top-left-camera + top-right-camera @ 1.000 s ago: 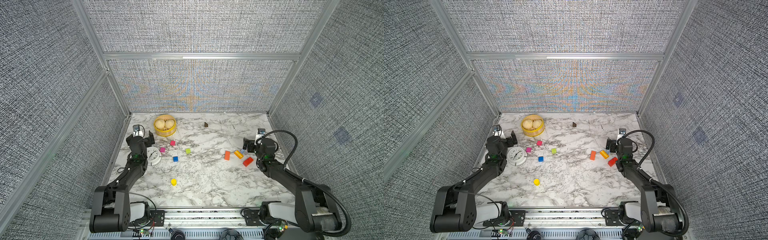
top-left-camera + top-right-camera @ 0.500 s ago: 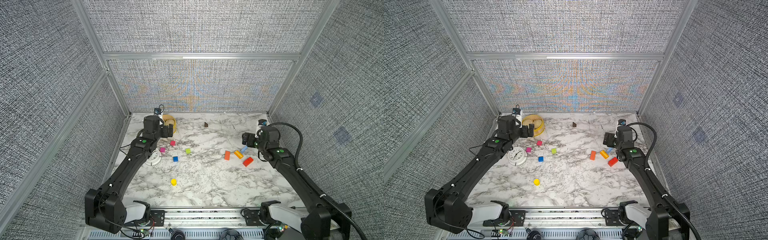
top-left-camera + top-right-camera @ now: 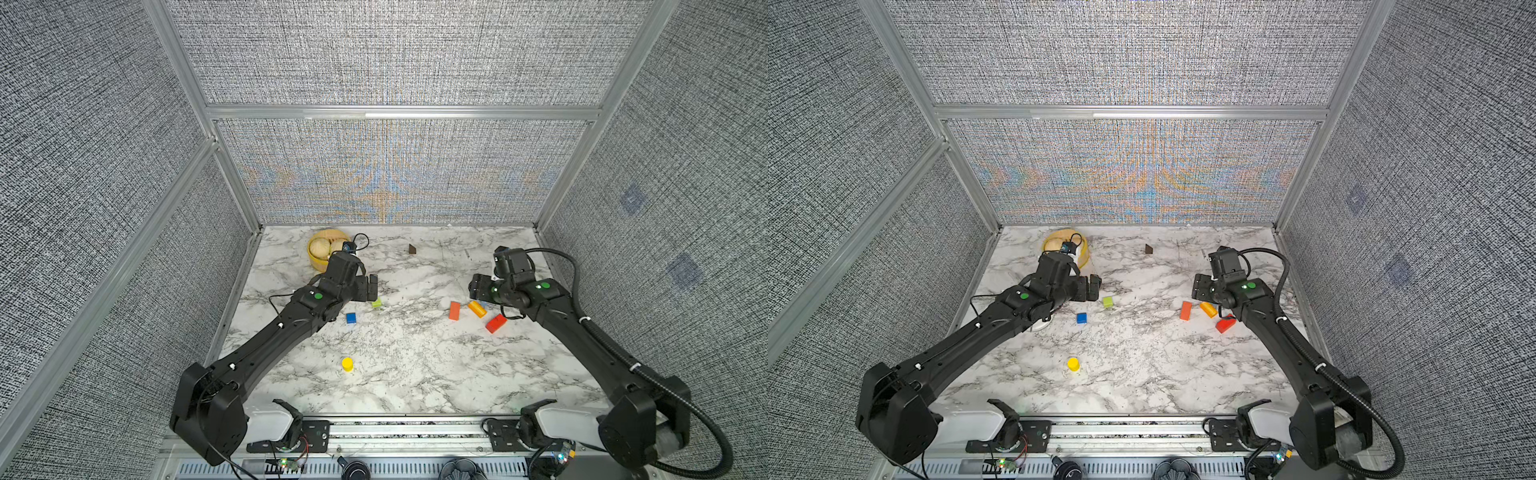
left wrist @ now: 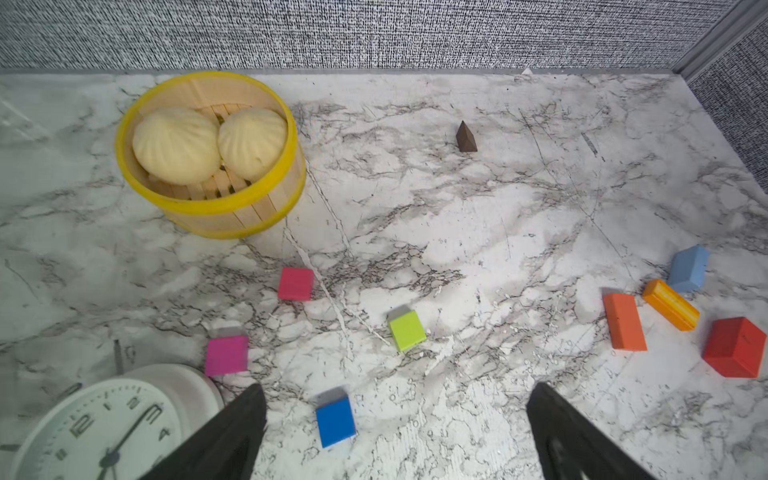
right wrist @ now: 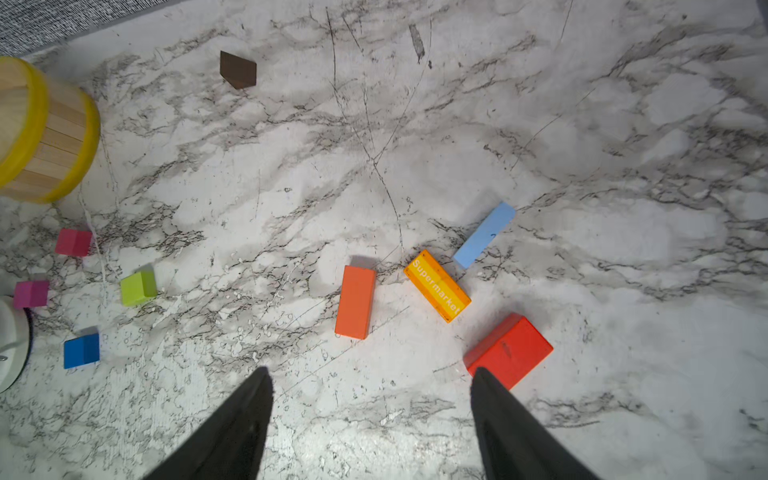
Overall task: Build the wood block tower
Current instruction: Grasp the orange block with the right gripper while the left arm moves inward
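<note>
The wood blocks lie singly on the marble, none stacked; the tower is not yet started. On the left are a lime cube (image 3: 377,303), a blue cube (image 3: 351,318), a pink cube (image 4: 295,284) and a magenta cube (image 4: 227,355). A yellow cylinder (image 3: 347,364) stands nearer the front. On the right lie an orange bar (image 5: 355,302), a yellow-orange bar (image 5: 437,285), a light blue bar (image 5: 484,235) and a red block (image 5: 509,351). A dark brown block (image 3: 412,249) sits at the back. My left gripper (image 3: 372,286) hangs open beside the lime cube. My right gripper (image 3: 478,286) is open above the orange bars, holding nothing.
A round yellow basket (image 3: 312,254) with buns stands at the back left, just behind my left wrist. A white clock (image 4: 104,428) lies under my left forearm. Grey fabric walls close in the back and both sides.
Both arms have moved inward from near the sides. My left gripper went from beside the clock out to the lime cube. My right gripper swung in over the orange bars.
</note>
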Robot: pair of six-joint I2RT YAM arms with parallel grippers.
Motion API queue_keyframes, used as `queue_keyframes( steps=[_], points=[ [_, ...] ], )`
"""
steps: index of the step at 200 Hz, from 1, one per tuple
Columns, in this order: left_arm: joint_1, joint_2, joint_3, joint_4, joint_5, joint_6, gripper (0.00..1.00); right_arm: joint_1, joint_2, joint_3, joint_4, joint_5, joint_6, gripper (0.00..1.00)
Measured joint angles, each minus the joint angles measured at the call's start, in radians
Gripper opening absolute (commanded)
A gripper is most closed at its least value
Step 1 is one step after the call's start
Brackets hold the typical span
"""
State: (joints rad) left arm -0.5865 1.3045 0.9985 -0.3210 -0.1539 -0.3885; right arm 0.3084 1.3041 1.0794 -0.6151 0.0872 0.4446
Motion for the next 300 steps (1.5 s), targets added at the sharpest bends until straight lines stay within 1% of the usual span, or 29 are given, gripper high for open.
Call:
queue_keyframes(
  steps=[14, 32, 55, 90, 104, 114, 128, 148, 168, 192, 230, 255, 300],
  points=[
    [0.0, -0.016, -0.042, 0.035, 0.0, -0.02, 0.99, 0.008, 0.055, 0.03, -0.022, -0.01, 0.019, 0.68],
    [0.0, -0.029, -0.09, 0.082, 0.001, -0.038, 0.99, 0.032, 0.141, 0.076, -0.04, -0.017, 0.026, 0.68],
    [-0.001, -0.025, -0.116, 0.117, 0.007, -0.042, 0.99, 0.058, 0.207, 0.101, -0.042, -0.018, 0.027, 0.68],
    [-0.001, 0.015, -0.113, 0.146, 0.002, -0.062, 0.99, 0.071, 0.302, 0.133, -0.042, -0.017, 0.025, 0.68],
    [-0.001, 0.04, -0.103, 0.146, -0.007, -0.076, 0.99, 0.076, 0.341, 0.151, -0.04, -0.019, 0.014, 0.7],
    [-0.001, 0.064, -0.09, 0.144, -0.027, -0.09, 0.99, 0.077, 0.37, 0.171, -0.041, -0.021, 0.005, 0.71],
    [-0.001, 0.101, -0.068, 0.135, -0.062, -0.116, 0.99, 0.079, 0.416, 0.213, -0.042, -0.022, -0.012, 0.71],
    [0.0, 0.161, -0.034, 0.115, -0.097, -0.139, 0.95, 0.084, 0.477, 0.277, -0.043, -0.023, -0.031, 0.71],
    [0.0, 0.216, 0.0, 0.1, -0.109, -0.14, 0.92, 0.089, 0.53, 0.318, -0.047, -0.035, -0.044, 0.71],
    [0.001, 0.262, 0.026, 0.09, -0.109, -0.142, 0.9, 0.097, 0.568, 0.335, -0.069, -0.04, -0.051, 0.69],
    [0.001, 0.322, 0.058, 0.083, -0.087, -0.163, 0.88, 0.098, 0.582, 0.319, -0.094, -0.027, -0.044, 0.65],
    [0.001, 0.338, 0.044, 0.102, -0.065, -0.173, 0.87, 0.098, 0.613, 0.314, -0.101, -0.012, -0.028, 0.62],
    [0.001, 0.349, 0.027, 0.137, -0.036, -0.196, 0.86, 0.099, 0.651, 0.304, -0.113, 0.002, -0.008, 0.61]
  ],
)
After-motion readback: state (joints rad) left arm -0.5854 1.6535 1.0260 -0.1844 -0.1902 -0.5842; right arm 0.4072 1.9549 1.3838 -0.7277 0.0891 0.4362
